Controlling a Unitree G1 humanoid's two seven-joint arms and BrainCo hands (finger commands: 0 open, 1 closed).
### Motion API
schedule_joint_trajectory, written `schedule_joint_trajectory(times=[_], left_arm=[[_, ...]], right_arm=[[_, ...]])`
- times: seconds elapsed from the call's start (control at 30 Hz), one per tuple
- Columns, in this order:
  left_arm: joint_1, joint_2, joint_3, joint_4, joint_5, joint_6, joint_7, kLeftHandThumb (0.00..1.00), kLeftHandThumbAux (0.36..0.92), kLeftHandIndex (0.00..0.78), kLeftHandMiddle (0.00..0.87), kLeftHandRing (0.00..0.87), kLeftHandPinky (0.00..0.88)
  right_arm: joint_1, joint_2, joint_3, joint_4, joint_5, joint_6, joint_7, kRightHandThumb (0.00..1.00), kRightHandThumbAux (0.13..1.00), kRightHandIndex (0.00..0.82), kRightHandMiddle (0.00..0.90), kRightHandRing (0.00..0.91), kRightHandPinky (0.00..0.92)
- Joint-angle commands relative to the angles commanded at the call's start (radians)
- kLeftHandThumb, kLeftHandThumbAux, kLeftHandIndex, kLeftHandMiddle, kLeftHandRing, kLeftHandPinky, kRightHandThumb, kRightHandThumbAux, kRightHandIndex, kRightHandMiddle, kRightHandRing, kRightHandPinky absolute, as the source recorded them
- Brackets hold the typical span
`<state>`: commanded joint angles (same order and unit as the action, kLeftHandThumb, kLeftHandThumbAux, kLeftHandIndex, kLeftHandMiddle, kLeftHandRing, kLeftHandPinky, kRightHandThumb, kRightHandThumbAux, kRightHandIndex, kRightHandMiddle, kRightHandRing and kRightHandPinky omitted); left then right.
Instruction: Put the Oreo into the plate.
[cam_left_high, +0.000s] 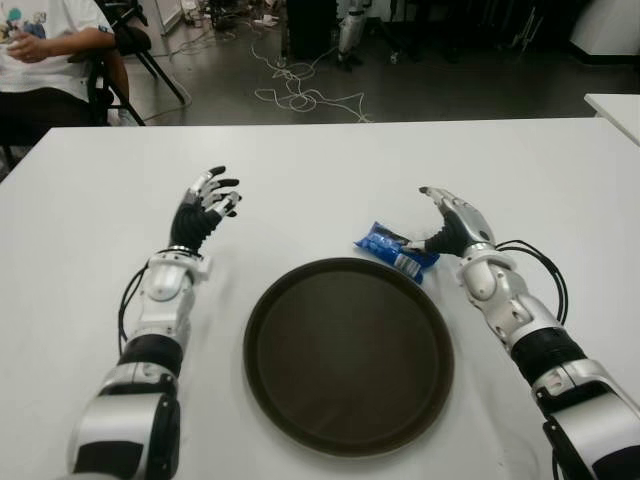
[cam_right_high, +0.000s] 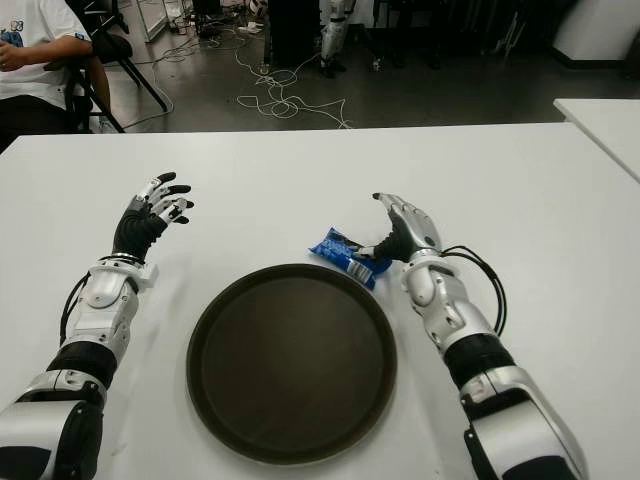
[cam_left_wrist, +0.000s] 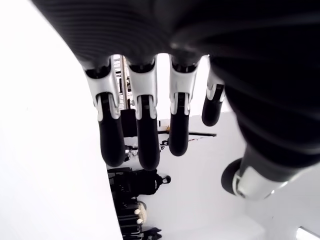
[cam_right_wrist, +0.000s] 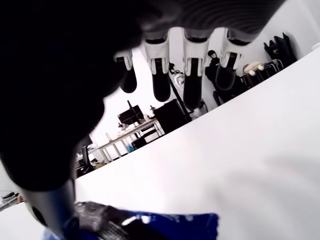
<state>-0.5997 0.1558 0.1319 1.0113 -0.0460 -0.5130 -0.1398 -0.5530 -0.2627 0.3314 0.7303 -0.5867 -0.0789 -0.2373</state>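
The step in hand is the reach and grasp: the right hand (cam_left_high: 452, 226) sits at the Oreo (cam_left_high: 396, 248), a blue packet lying on the tabletop (cam_left_high: 330, 180) just beyond the far right rim of the plate (cam_left_high: 349, 352); its four fingers (cam_right_wrist: 194, 82) are extended above the packet, gripping nothing, while the thumb appears to touch the packet's right end; the next move, I judge, calls for closing thumb and fingers across the packet, lifting, then carrying it a short way toward the near edge over the plate; the packet lies flat, its long axis running diagonally from far-left to near-right, the crimped near end by the plate's rim; the left hand (cam_left_high: 205, 205) shows left of the plate, fingers spread and empty
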Motion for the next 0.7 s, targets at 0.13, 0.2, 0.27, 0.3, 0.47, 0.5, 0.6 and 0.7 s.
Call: schedule_joint_trajectory(times=[0.13,0.2,0.27,0.3,0.47,0.5,0.6,0.7], left_arm=[[-0.001,-0.001,0.001,0.003,0.001,0.001,0.004,0.257,0.662,0.163,0.26,0.31,0.406],[-0.002,-0.003,0.002,0.004,-0.001,0.001,0.003,0.265,0.666,0.161,0.259,0.309,0.407],[-0.002,-0.005,0.004,0.002,-0.005,0.003,-0.001,0.271,0.669,0.159,0.26,0.308,0.408],[-0.002,-0.005,0.004,0.001,-0.006,0.003,-0.004,0.271,0.671,0.157,0.26,0.308,0.408],[-0.001,-0.005,0.004,0.001,-0.007,-0.001,-0.009,0.256,0.664,0.151,0.259,0.31,0.412],[-0.002,-0.005,0.003,0.003,-0.007,-0.003,-0.01,0.252,0.662,0.149,0.258,0.309,0.412],[-0.003,-0.006,0.003,0.006,-0.007,-0.008,-0.013,0.248,0.66,0.155,0.254,0.309,0.416],[-0.003,-0.007,0.004,0.006,-0.009,-0.011,-0.015,0.248,0.657,0.158,0.253,0.309,0.418]], right_arm=[[0.003,-0.002,0.009,-0.015,-0.008,0.006,0.008,0.0,0.746,0.098,0.136,0.144,0.144],[0.005,-0.005,0.016,-0.022,-0.013,0.009,0.011,0.0,0.743,0.096,0.138,0.147,0.147],[0.004,-0.005,0.026,-0.021,-0.022,0.015,0.008,0.0,0.741,0.096,0.143,0.155,0.154],[0.002,-0.004,0.031,-0.017,-0.027,0.016,0.006,0.0,0.738,0.096,0.148,0.162,0.162],[-0.008,-0.006,0.039,0.005,-0.04,0.013,0.002,0.0,0.736,0.1,0.166,0.187,0.191],[-0.01,-0.006,0.04,0.008,-0.042,0.015,0.003,0.0,0.736,0.099,0.167,0.189,0.193],[-0.014,-0.006,0.042,0.015,-0.044,0.016,0.004,0.0,0.741,0.103,0.164,0.185,0.196],[-0.016,-0.005,0.044,0.026,-0.044,0.011,-0.002,0.0,0.746,0.107,0.165,0.186,0.199]])
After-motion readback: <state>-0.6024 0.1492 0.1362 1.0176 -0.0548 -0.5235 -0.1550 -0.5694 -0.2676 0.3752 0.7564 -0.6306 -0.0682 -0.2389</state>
